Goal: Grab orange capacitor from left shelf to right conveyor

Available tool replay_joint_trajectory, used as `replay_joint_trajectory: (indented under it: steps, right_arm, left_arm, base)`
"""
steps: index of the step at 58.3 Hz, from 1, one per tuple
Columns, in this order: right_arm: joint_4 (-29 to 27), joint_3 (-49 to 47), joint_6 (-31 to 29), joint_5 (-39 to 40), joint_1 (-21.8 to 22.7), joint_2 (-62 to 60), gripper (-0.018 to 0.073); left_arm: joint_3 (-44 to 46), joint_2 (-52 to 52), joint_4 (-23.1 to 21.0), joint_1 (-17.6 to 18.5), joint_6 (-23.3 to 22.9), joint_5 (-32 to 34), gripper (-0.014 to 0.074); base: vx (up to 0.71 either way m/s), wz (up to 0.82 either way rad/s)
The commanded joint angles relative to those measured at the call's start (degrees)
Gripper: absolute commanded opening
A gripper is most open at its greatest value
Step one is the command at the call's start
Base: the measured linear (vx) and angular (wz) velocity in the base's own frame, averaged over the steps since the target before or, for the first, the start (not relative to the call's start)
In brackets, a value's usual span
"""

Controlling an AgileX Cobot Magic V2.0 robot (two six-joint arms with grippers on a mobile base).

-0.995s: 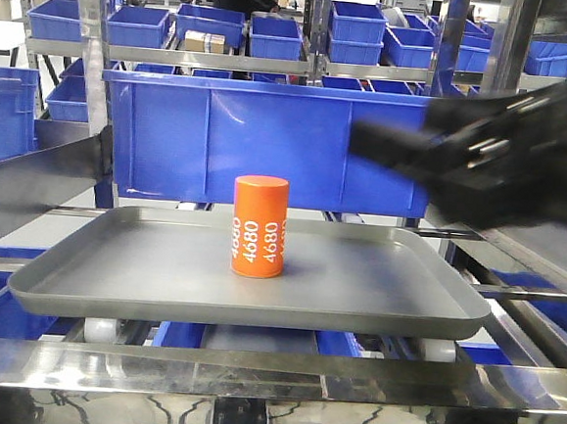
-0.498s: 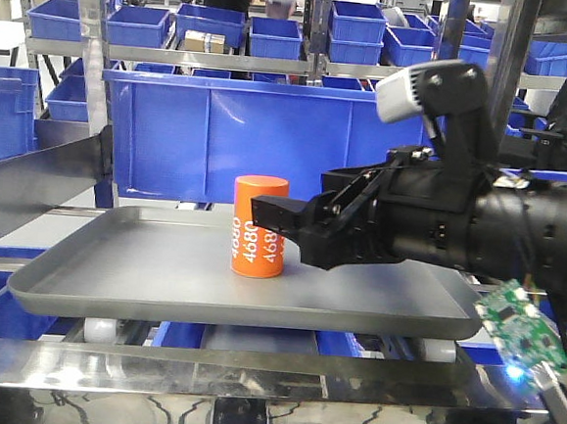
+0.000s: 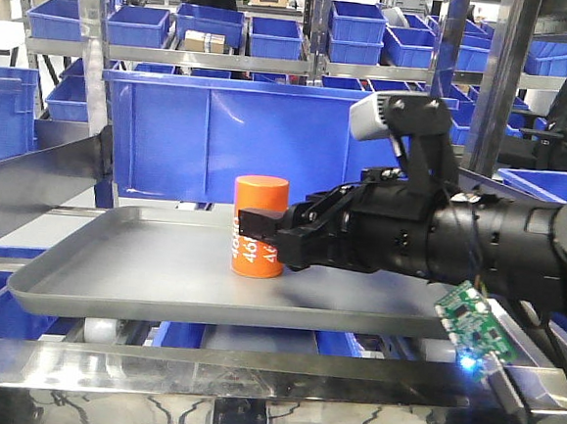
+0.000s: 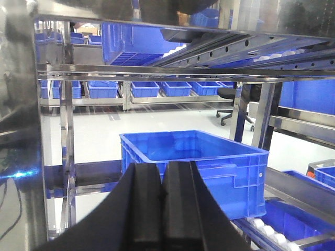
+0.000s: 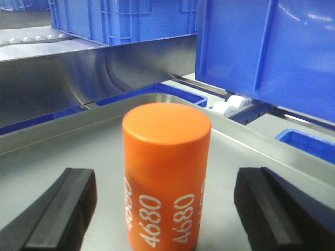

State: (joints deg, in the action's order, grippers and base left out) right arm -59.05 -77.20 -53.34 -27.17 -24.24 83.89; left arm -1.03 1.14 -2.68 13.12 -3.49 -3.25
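Small orange upright cylinder marked "4680" (image 3: 261, 198), mid grey shelf tray (image 3: 112, 272), axis vertical. Stands between wide-open right hand (image 5: 167, 180), not touching. Left hand (image 4: 163, 209) closed, empty.

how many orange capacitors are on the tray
1: the orange capacitor, upright near the grey tray's middle, inside the open right hand. The arm hides part of the tray.

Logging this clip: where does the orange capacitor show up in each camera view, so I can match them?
Exterior front-facing: the orange capacitor is left of centre, upright on the grey tray, with the right gripper around it.
Left wrist: not in it; only the shut left gripper and a blue bin.
Right wrist: centre foreground, between the open fingers, touching neither.
Shared landmark: the grey tray, in the front and right wrist views.
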Motion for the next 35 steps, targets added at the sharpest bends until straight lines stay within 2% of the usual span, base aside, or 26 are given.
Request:
replay_joint_trajectory:
  steps: [1,16,35]
  right_arm:
    - [-3.6,-2.1,-1.3,2.7,0.0,-0.9,0.0578]
    - [-8.4,-3.4,-4.4,2.1,0.0,1.5,0.0578]
    - [-8.9,-10.2,-4.2,-1.5,0.0,7.3,0.0578]
  left_arm:
    - [1.7,0.3,-0.2,0.4,-0.3,4.7,-0.0006]
    - [1.7,0.3,-0.2,0.4,-0.3,4.7,-0.0006]
    - [1.7,0.3,-0.2,0.4,-0.3,4.7,-0.0006]
  base:
    - [0.00,0.00]
    - [0.00,0.00]
    - [0.00,0.00]
